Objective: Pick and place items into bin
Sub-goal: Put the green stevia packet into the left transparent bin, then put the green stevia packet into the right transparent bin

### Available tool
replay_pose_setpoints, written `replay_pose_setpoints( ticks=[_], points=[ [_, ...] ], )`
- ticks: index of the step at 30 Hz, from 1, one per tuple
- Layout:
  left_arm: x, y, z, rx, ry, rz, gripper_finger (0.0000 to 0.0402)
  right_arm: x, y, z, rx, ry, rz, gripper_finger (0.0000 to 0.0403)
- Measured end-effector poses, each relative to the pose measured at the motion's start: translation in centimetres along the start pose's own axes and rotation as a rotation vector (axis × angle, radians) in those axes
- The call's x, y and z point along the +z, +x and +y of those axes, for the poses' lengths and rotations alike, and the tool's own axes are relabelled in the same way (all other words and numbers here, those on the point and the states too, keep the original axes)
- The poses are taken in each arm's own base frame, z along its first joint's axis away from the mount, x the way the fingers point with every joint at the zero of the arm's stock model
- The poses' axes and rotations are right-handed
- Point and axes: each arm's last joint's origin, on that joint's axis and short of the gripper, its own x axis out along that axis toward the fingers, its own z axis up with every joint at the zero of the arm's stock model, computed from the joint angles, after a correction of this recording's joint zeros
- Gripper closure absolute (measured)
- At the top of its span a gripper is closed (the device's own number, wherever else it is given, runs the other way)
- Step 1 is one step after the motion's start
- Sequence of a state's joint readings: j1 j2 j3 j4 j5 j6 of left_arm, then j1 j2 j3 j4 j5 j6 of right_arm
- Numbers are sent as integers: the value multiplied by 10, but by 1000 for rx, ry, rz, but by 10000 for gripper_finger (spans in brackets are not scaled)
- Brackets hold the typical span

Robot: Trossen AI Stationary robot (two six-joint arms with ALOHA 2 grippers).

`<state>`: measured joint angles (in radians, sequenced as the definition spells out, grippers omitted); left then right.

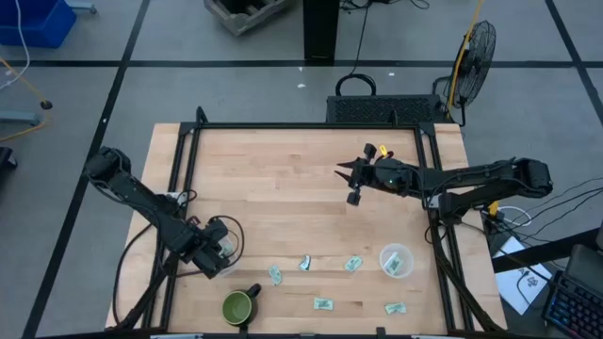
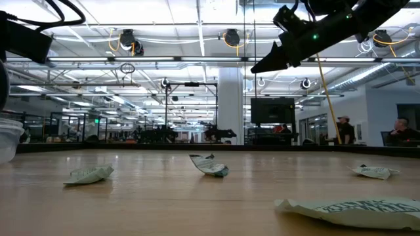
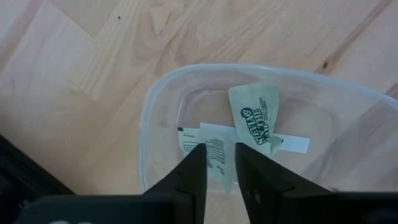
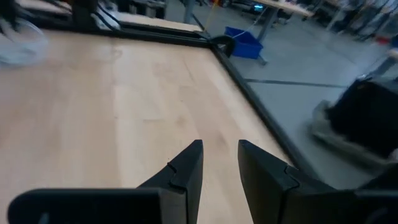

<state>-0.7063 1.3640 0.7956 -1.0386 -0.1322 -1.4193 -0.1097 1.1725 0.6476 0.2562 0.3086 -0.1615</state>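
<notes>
Clear plastic bin under the left gripper holds two packets, the jaws slightly apart above them. At lower left of the high view that gripper hovers beside a dark green mug. Five more packets lie along the lower table, near a clear cup at lower right. The right gripper hangs mid-table, jaws narrowly parted, holding nothing.

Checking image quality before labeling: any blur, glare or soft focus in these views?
Right wrist view: smeared throughout, table edge and room streaked, as from motion. Low view: ceiling lights glare, and the nearest packet is soft. Left wrist view: crisp; print on a packet in the clear bin is legible. High view: evenly lit, sharp.
</notes>
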Motion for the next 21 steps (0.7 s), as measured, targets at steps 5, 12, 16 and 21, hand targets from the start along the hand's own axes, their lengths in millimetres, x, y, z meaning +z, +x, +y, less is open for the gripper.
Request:
replay_pose_setpoints(
  ticks=[5,12,16,21],
  points=[
    [0,0,-2,-18,0,-4,291,-1,0,4,126,122,8,307],
    [3,-1,-12,-115,36,-73,282,-11,-2,20,312,211,116,307],
    [4,-1,-15,-147,82,-94,282,-17,-3,41,469,175,172,307],
    [4,-4,-14,-176,102,-38,282,-23,-10,72,586,9,177,307]
  ],
)
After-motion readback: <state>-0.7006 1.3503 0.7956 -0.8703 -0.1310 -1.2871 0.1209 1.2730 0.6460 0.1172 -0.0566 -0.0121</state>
